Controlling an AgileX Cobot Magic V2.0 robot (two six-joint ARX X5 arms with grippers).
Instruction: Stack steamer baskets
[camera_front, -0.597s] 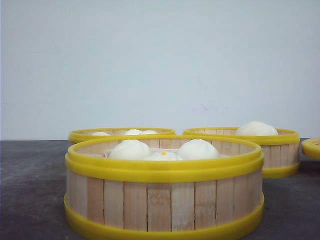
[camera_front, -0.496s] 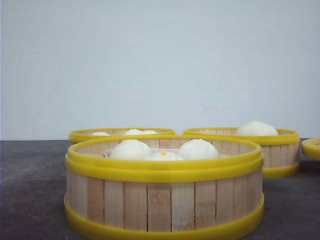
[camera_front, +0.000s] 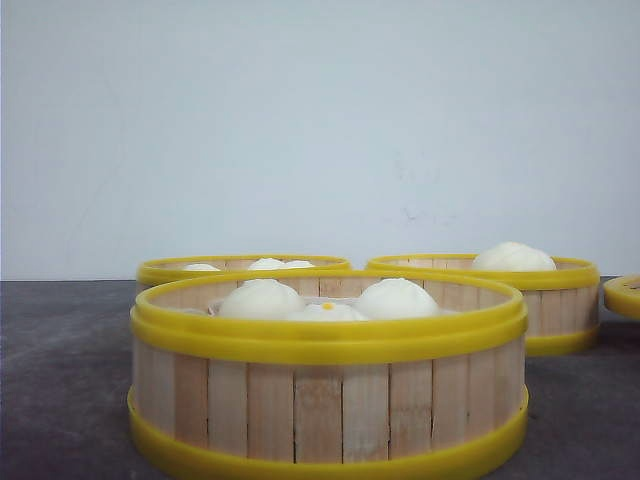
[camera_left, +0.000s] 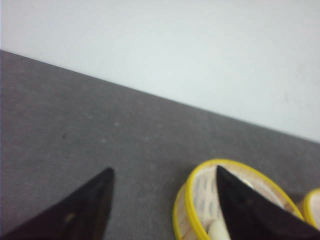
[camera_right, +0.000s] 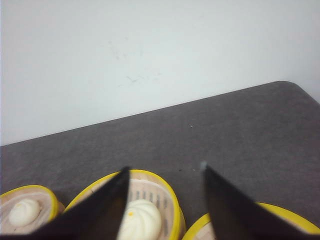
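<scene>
Front view: we see three steamer baskets on the dark grey counter, none stacked. The nearest basket stands low in the middle of the frame, its pale slats and thick yellow rims plain, with three white buns showing above the rim. Behind it to the left sits the rear left basket, mostly hidden, bun tops just visible. Behind to the right sits the rear right basket with one large bun. At the right edge we note part of a flat yellow lid, cut off by the frame. A pale wall backs the counter. No arm appears in this view.

Left wrist view: the left gripper hangs above the counter, its dark fingers spread wide with mostly bare counter and the edge of a basket between them. One basket lies partly behind one finger; a second yellow rim shows at the frame edge. We cannot tell which baskets these are.

Right wrist view: the right gripper also hangs above the counter, fingers wide apart and empty. Beneath the gap we see a basket holding one bun with a small yellow mark. Another basket with a bun and a further yellow rim sit at opposite frame edges.
</scene>
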